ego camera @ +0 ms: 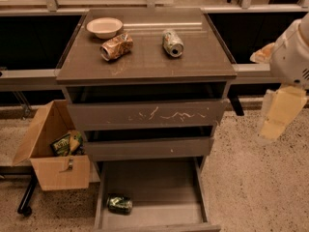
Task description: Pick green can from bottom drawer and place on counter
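The green can [119, 203] lies on its side on the floor of the open bottom drawer [164, 187], near its front left corner. The counter [145, 57] is the grey-brown cabinet top above the three drawers. My gripper [279, 114] hangs at the right edge of the view beside the cabinet, about level with the top drawer. It is well above and to the right of the can and holds nothing that I can see. The white arm [294, 52] rises above it.
On the counter stand a white bowl [104, 27], a tan-gold can [116, 46] and a silver-white can [173, 42], both cans on their sides. The top drawer front [145, 115] is scratched. An open cardboard box [53, 149] with packets stands left of the cabinet.
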